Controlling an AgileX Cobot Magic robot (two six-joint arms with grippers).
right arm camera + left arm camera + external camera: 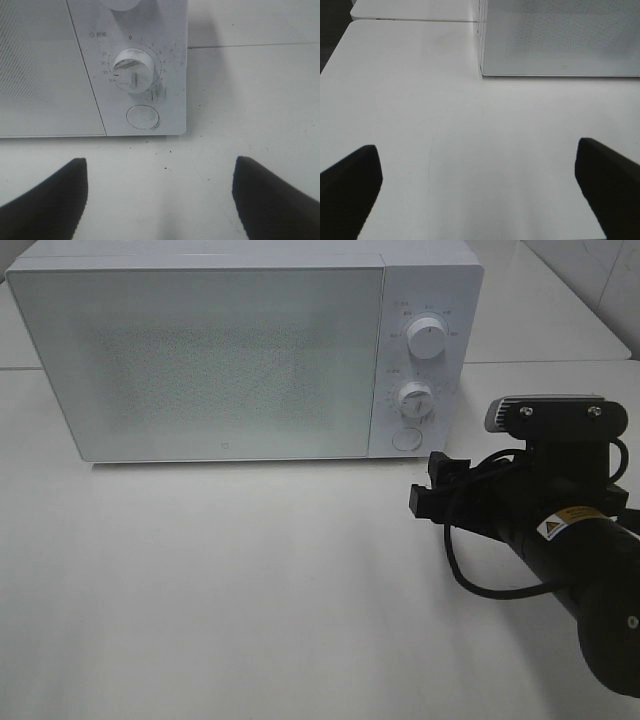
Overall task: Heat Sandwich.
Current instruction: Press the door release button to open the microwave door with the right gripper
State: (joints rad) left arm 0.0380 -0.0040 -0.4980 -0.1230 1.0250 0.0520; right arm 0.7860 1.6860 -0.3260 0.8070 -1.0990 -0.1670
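Note:
The sandwich is out of view in every frame. A white microwave [220, 350] stands at the back of the white table [250, 580] with its door shut. My right gripper [427, 490] hovers in front of the microwave's control panel, open and empty, facing the lower knob [133, 67] and the round button [143, 117]. In the right wrist view its black fingers [50, 200] stand wide apart. My left gripper [480, 190] is open and empty over bare table, near the microwave's front left corner [482, 70]. The left arm does not show in the exterior high view.
The control panel carries an upper knob [428, 338], a lower knob [413, 398] and a round button [405, 438]. A seam between table tops [250, 46] runs behind the microwave's right side. A black cable [480, 580] loops off the right arm.

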